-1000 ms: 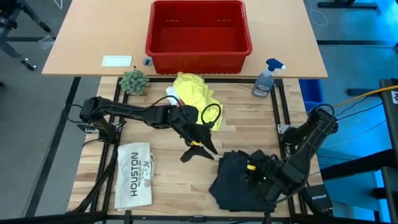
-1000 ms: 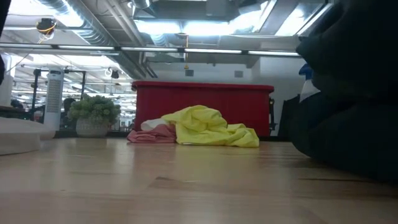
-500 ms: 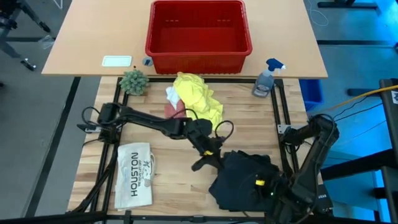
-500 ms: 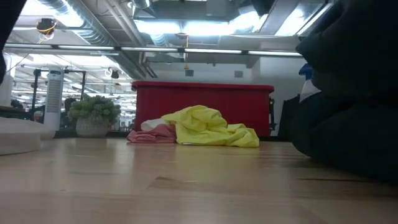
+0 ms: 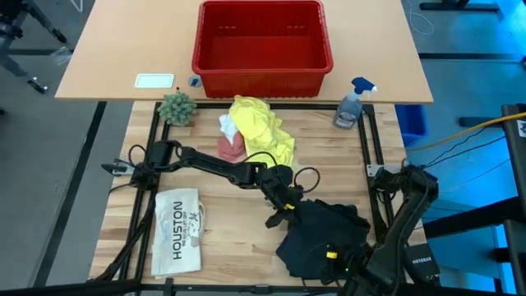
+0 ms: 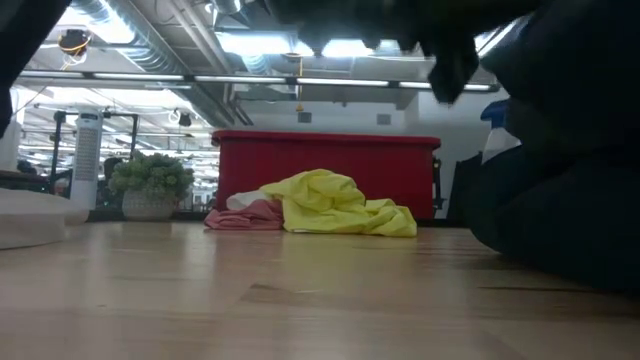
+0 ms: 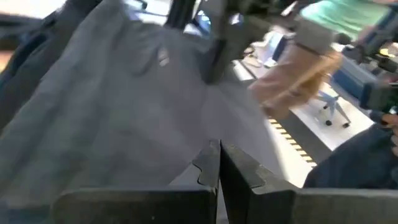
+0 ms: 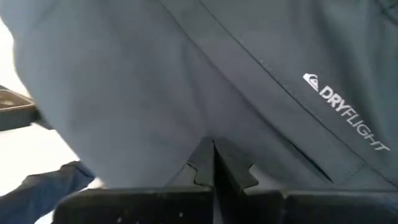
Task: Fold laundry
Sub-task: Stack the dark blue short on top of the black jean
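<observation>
On our wooden counter [image 5: 214, 238], left tool [image 5: 282, 215] and right tool [image 5: 335, 256] are both shut above the black trousers [image 5: 325, 230]

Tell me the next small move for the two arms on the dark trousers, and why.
Probably lower both arms and draw them apart. The left gripper is shut and empty above the dark trousers at their left edge, the right gripper over their near part, and the cloth still lies crumpled, so it needs spreading before any fold.

Wood table [image 5: 222, 247] carries dark trousers [image 5: 325, 234], yellow T-shirt [image 5: 259, 123], pink cloth [image 5: 230, 148] (partly tucked under).
</observation>
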Tool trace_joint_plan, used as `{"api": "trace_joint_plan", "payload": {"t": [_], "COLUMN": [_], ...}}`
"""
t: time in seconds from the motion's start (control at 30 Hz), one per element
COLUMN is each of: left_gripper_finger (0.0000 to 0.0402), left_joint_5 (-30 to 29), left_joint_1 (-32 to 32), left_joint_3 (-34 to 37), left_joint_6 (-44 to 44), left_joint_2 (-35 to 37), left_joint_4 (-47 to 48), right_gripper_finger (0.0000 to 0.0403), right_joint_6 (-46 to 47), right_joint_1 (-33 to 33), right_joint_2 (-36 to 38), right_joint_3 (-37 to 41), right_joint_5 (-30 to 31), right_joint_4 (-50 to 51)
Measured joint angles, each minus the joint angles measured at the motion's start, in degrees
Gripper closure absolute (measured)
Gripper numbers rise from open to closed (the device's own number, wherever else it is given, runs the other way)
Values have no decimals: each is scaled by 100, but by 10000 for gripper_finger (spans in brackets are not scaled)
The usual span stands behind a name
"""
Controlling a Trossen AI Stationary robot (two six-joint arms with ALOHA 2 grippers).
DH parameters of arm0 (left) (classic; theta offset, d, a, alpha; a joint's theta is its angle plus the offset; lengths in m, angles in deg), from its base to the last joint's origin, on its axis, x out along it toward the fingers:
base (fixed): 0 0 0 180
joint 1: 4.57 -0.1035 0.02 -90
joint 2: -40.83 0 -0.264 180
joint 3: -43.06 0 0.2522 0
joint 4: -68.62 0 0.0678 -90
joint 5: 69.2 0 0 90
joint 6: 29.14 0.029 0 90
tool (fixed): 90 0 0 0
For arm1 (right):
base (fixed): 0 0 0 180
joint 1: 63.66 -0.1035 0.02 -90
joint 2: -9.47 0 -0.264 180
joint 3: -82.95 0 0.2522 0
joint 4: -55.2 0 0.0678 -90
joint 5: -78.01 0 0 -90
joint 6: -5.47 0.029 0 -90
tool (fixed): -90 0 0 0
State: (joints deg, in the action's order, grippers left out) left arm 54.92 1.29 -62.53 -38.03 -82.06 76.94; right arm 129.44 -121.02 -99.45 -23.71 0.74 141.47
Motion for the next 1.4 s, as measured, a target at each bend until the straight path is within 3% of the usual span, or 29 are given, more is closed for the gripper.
{"api": "trace_joint_plan", "payload": {"t": [0.27, 0.57, 0.87, 1.4], "left_gripper_finger": [401, 401, 401, 401], "left_joint_5": [161, 165, 278, 19], "left_joint_1": [-99, -229, -330, -558], "left_joint_3": [-4, 0, 2, 8], "left_joint_6": [-229, -175, -54, 938], "left_joint_2": [-462, -400, 165, 1675], "left_joint_4": [209, 455, 605, 2701], "right_gripper_finger": [402, 402, 402, 403], "right_joint_6": [10, 38, 35, -195], "right_joint_1": [54, 192, 190, 714], "right_joint_2": [-403, -495, -186, -72], "right_joint_3": [0, 98, -170, -459], "right_joint_5": [-231, -193, 25, 667], "right_joint_4": [-312, -646, 130, 1455]}}
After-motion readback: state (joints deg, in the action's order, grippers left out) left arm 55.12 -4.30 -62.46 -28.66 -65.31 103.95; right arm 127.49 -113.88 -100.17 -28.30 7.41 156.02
